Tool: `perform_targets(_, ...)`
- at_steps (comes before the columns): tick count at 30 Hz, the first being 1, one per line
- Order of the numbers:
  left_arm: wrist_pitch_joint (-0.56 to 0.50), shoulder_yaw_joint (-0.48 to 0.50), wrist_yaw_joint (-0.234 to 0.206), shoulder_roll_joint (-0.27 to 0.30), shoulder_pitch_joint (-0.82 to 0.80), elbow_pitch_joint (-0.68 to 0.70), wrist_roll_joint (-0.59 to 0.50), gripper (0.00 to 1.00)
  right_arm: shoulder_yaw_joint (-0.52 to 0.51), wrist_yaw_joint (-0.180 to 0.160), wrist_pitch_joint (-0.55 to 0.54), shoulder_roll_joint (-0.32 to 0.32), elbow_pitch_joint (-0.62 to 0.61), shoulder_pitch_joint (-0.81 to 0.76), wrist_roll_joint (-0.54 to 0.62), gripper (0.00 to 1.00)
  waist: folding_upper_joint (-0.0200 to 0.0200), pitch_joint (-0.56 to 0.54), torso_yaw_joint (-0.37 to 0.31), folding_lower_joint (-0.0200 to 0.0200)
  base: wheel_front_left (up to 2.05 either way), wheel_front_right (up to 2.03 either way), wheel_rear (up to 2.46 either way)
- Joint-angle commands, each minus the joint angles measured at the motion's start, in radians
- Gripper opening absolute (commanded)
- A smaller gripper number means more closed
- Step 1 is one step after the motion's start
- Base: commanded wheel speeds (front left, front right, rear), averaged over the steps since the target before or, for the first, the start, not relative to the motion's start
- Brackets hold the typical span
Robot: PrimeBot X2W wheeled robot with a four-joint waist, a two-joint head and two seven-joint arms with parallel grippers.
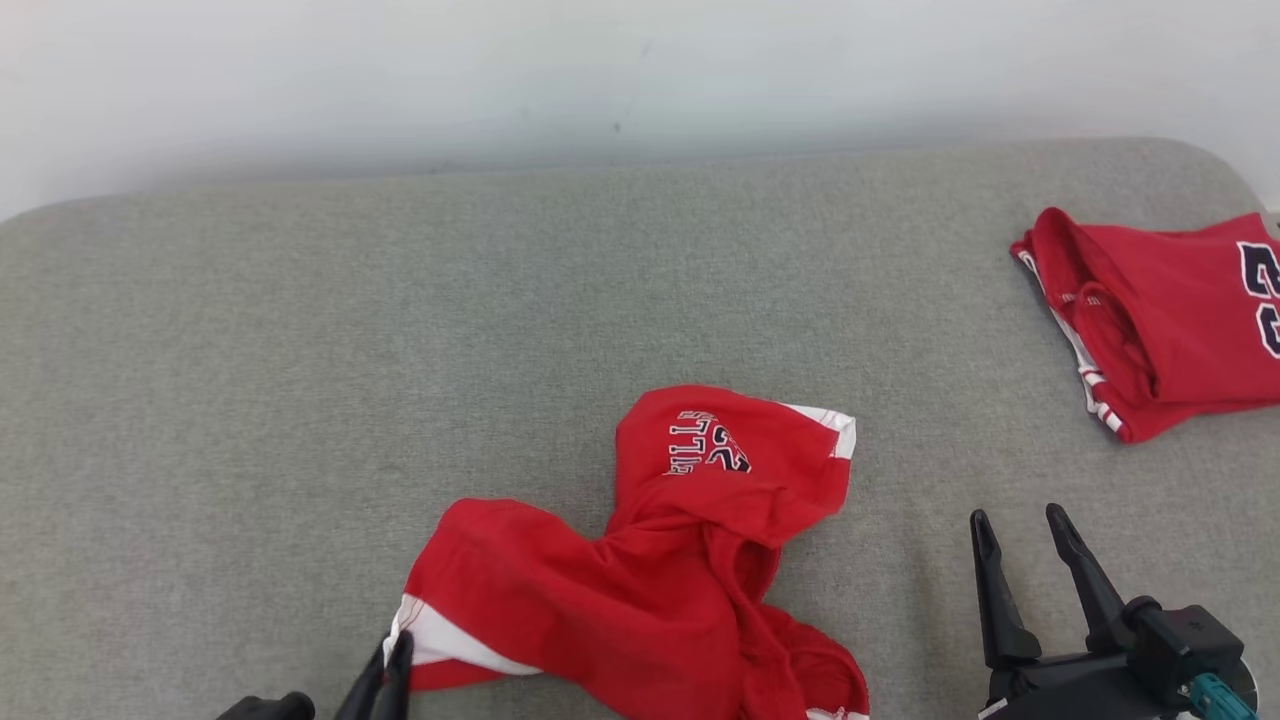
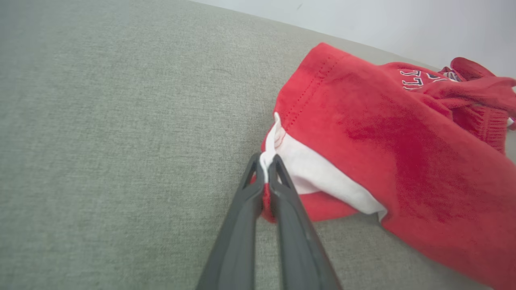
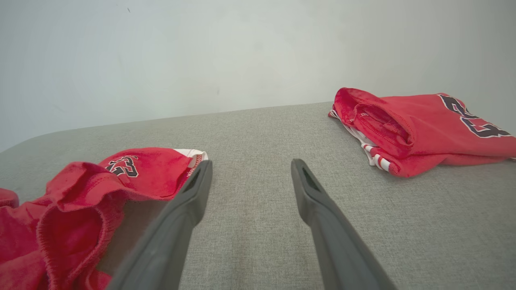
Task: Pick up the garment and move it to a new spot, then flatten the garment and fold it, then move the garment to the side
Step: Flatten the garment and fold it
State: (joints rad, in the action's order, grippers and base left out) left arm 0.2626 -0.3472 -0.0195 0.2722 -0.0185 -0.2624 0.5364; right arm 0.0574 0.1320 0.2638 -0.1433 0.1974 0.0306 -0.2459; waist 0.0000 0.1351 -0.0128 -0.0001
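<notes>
Entry: pick-up stage, grasp made, lift not yet seen.

The crumpled red garment point(image 1: 650, 570) is found bunched on the grey padded surface point(image 1: 300, 350), close to its near edge and about midway along it. One lobe with dark lettering is thrown toward the far edge; a second lobe with a white hem band point(image 2: 306, 173) is spread toward the left.

The left gripper point(image 1: 395, 655) is recorded at the near edge, fingers pressed together on the leftmost corner of that hem. In the left wrist view, white and red cloth is seen pinched between the tips. An outer hemmed corner appears to have been chosen so that the cloth hangs open when raised rather than coming up as a ball.

The right gripper point(image 1: 1015, 518) is held with fingers spread wide, empty, above bare surface just to the right of the garment and clear of it. It is judged to be kept ready for a second corner once the cloth is lifted.

A second red garment point(image 1: 1160, 320), already folded, is noted at the right edge, well apart; that side is presumably the deposit area.

Risk noted: the pinch is narrow, so slippage under the weight of the cloth is possible.
</notes>
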Motion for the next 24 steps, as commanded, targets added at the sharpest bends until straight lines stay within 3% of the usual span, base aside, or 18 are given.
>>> perform_targets(1,0.002,0.018,0.001,-0.012,0.004,0.006,-0.016,1.0,0.002,-0.003,0.001,-0.006,0.004,-0.013,-0.003,1.0,0.0,-0.02,0.019,0.0001,0.0,0.0,0.0)
perform_targets(13,0.002,0.305,0.03,-0.103,0.046,0.246,-0.222,1.0,0.044,-0.003,0.001,-0.004,0.012,-0.024,-0.023,1.0,0.0,-0.065,0.039,0.0001,0.0,0.0,0.0)
perform_targets(24,0.002,0.402,0.101,-0.174,0.071,0.242,-0.318,1.0,0.29,-0.003,0.001,0.021,0.096,0.022,-0.064,1.0,0.0,-0.065,0.072,0.0001,0.0,0.0,0.0)
